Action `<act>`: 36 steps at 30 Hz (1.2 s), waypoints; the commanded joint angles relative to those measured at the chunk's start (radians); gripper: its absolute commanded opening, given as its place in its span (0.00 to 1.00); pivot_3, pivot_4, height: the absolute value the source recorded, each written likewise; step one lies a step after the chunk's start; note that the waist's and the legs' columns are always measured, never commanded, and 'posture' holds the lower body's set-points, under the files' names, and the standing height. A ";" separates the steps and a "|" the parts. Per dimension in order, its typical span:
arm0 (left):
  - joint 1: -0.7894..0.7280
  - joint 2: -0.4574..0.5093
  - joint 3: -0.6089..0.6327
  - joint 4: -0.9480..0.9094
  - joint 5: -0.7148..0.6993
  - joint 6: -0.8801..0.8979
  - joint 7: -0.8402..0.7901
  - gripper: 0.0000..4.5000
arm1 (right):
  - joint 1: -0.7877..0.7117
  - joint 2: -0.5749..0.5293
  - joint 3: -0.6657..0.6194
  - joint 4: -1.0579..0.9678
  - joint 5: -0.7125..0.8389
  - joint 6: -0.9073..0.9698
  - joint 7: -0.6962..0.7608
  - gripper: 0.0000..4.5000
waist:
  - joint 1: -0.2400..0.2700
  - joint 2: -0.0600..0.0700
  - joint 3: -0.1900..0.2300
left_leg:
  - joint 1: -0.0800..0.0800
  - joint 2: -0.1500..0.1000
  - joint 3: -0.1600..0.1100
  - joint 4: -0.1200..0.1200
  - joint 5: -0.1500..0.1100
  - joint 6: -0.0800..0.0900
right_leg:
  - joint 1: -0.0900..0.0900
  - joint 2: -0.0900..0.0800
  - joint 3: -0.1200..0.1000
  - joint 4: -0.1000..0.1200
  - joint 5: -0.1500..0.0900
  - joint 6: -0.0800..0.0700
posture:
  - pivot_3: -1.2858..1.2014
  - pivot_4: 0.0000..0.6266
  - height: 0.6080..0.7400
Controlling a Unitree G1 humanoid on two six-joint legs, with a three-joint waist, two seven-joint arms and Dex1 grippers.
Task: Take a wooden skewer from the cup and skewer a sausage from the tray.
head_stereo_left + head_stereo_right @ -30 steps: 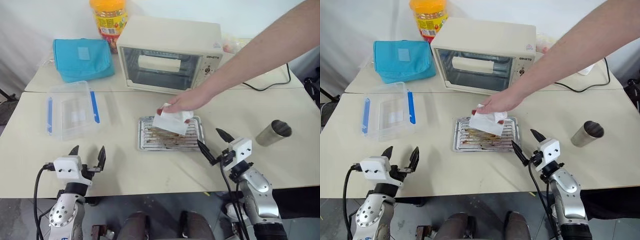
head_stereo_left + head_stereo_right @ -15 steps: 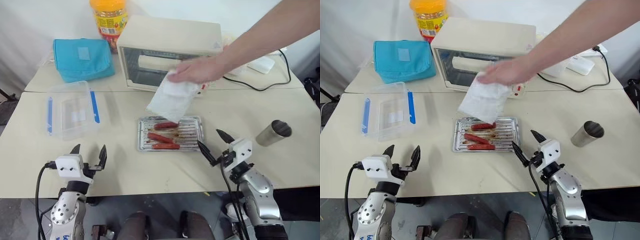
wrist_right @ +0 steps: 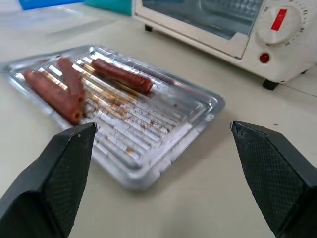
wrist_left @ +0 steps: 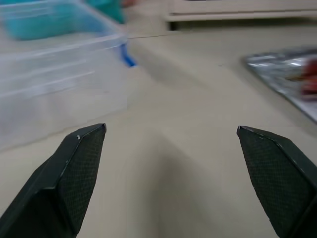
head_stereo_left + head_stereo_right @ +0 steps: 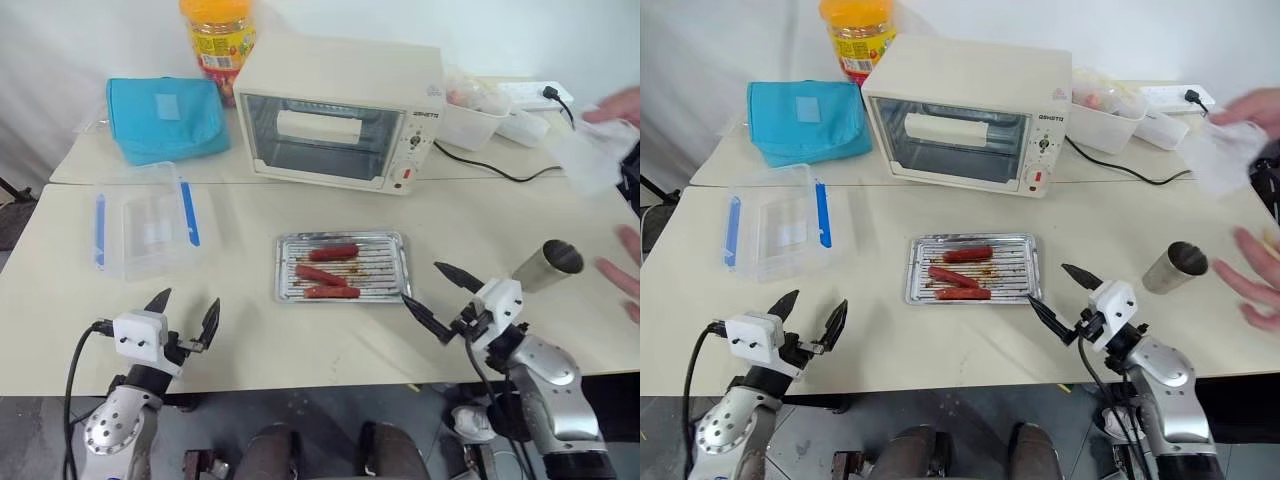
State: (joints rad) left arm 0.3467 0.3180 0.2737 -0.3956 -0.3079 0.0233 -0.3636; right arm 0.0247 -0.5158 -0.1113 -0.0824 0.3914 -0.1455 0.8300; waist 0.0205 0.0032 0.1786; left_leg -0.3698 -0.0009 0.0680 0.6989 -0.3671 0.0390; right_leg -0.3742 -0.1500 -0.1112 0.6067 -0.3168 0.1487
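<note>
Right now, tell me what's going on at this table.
Nothing is being handled yet. Three sausages lie on the tray in front of the toaster oven. The left gripper and right gripper hover open over the table's near edge, holding nothing. The cup stands to the right, and a person's hand is beside it at the table's right edge.

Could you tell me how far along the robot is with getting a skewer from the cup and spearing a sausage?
Set up: three sausages lie on the tray, and the cup stands on the table to its right. In hand: nothing; the left gripper and the right gripper are both open and empty, the right one near the tray's corner. Left: all of it, taking a skewer and spearing a sausage. I can't make out skewers in the cup.
</note>
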 commanded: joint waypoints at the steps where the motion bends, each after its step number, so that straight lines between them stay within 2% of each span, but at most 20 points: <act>1: 0.041 0.083 0.040 -0.066 -0.099 0.003 -0.144 1.00 | 0.001 -0.030 -0.008 -0.038 0.050 0.007 0.077 1.00 | 0.000 0.000 0.000 | 0.000 0.000 0.000 0.000 0.000 0.000 | 0.000 0.000 0.000 0.000 0.000 0.000 | 0.52 0.24 1.00; 7: 0.129 0.242 0.089 -0.059 -0.231 0.036 -0.393 1.00 | 0.074 -0.106 0.000 -0.057 0.067 -0.010 0.243 1.00 | 0.003 0.000 0.000 | 0.000 0.000 0.000 0.000 0.000 0.000 | 0.000 0.000 0.000 -0.001 0.000 0.000 | 0.52 0.24 1.00; 11: 0.169 0.291 0.122 -0.029 -0.251 0.046 -0.477 1.00 | 0.087 -0.124 -0.008 -0.018 0.043 -0.065 0.300 1.00 | 0.001 0.000 0.000 | 0.000 0.000 0.000 0.000 0.000 0.000 | 0.002 0.000 0.000 -0.003 0.000 0.000 | 0.52 0.24 1.00; 17: 0.187 0.286 0.166 0.012 -0.216 0.019 -0.493 1.00 | 0.029 -0.110 -0.009 0.080 0.010 -0.112 0.301 1.00 | -0.001 0.000 0.000 | 0.001 0.000 0.000 0.000 0.000 0.000 | 0.002 0.000 0.000 -0.003 0.000 0.000 | 0.52 0.24 1.00; 20: 0.188 0.277 0.163 -0.017 -0.273 0.069 -0.499 1.00 | 0.021 -0.103 0.003 0.078 0.010 -0.111 0.303 1.00 | 0.001 0.000 0.000 | 0.001 0.000 0.000 0.000 0.000 0.000 | 0.002 0.000 0.000 -0.003 0.000 0.000 | 0.52 0.24 1.00; 30: 0.194 0.261 0.170 0.026 -0.244 0.033 -0.530 1.00 | 0.030 -0.087 0.004 0.058 0.007 -0.095 0.266 1.00 | 0.000 0.000 0.000 | 0.001 0.000 0.000 0.000 0.000 0.000 | 0.002 0.000 0.000 -0.003 0.000 0.000 | 0.52 0.24 1.00; 36: 0.171 0.177 0.191 0.035 -0.204 -0.032 -0.435 1.00 | 0.041 -0.076 -0.005 0.015 0.008 -0.063 0.213 1.00 | 0.001 0.000 0.000 | 0.001 0.000 0.000 0.000 0.000 0.000 | 0.002 0.000 0.000 -0.003 0.000 0.000 | 0.52 0.24 1.00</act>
State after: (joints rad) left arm 0.5197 0.5059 0.4326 -0.3517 -0.5178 0.0153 -0.8272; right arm 0.0606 -0.5976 -0.1007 -0.0233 0.3851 -0.2129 1.0636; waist 0.0214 0.0034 0.1787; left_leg -0.3692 -0.0008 0.0676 0.6990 -0.3673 0.0391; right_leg -0.3718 -0.1499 -0.1117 0.6040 -0.3169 0.1485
